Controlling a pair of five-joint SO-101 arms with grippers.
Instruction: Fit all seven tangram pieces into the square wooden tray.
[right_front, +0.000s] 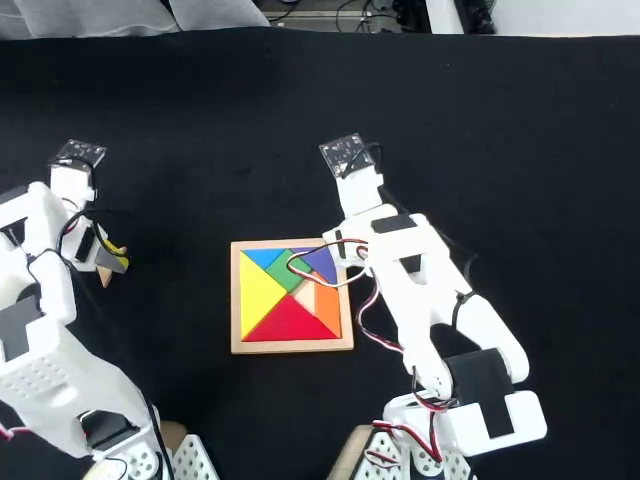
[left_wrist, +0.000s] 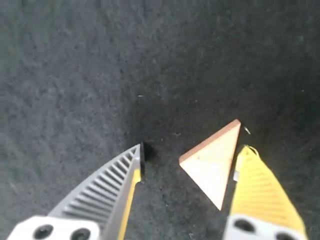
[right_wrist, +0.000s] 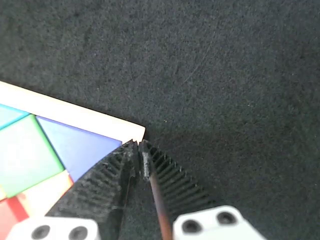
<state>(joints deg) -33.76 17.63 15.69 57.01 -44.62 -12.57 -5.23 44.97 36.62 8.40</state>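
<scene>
About six coloured pieces (right_front: 265, 300) already lie in the square wooden tray (right_front: 290, 346) at the middle of the black-covered table (right_front: 520, 140). A pale gap near its right side looks unfilled. The last piece, a pale wooden triangle (left_wrist: 212, 165), lies near the table's left edge, inside the wide-open left gripper (left_wrist: 192, 151) and touching its yellow finger. The right gripper (right_wrist: 139, 146), closed on nothing, sits at the tray's far right corner.

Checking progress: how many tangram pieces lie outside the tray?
1: a pale triangle on the cloth inside the open left hand, left of the tray. The right arm may hide others.
</scene>
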